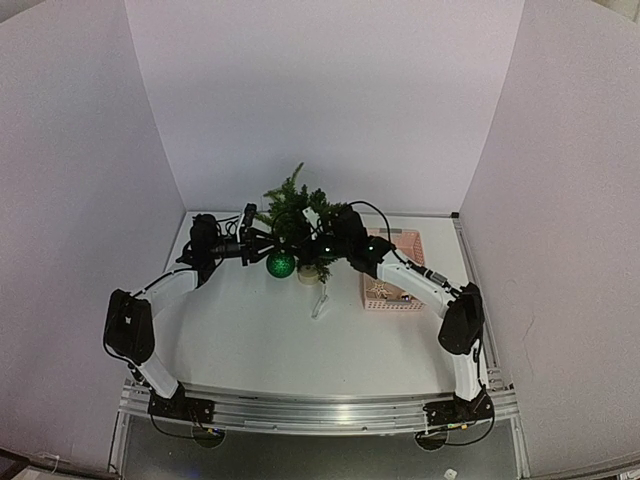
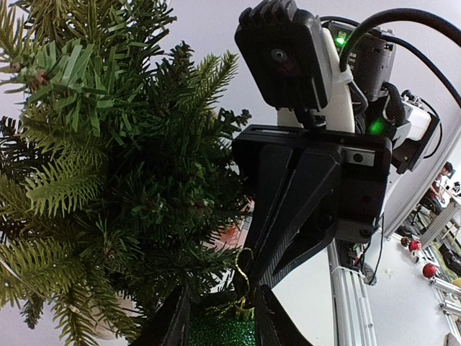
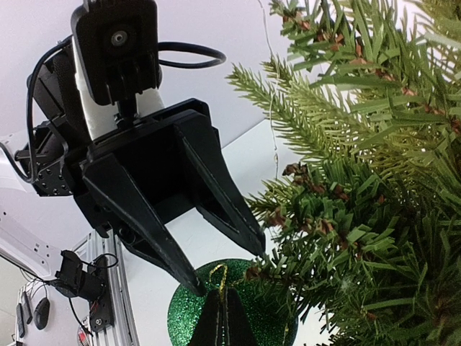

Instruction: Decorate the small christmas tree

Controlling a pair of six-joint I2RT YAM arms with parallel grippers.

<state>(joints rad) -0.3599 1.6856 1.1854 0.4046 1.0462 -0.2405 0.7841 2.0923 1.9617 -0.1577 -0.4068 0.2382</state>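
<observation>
White tabletop (image 1: 270, 340): beside bristly tree (image 1: 292, 205), right hand (image 3: 222, 303) pinches gold loop (image 2: 243, 277) of glittery ball (image 3: 189, 317), left hand (image 3: 227, 268) spread.

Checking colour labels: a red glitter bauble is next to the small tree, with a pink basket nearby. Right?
No: the bauble is green, not red, clearest in the right wrist view. It is next to the small christmas tree, with the pink basket nearby.
</observation>
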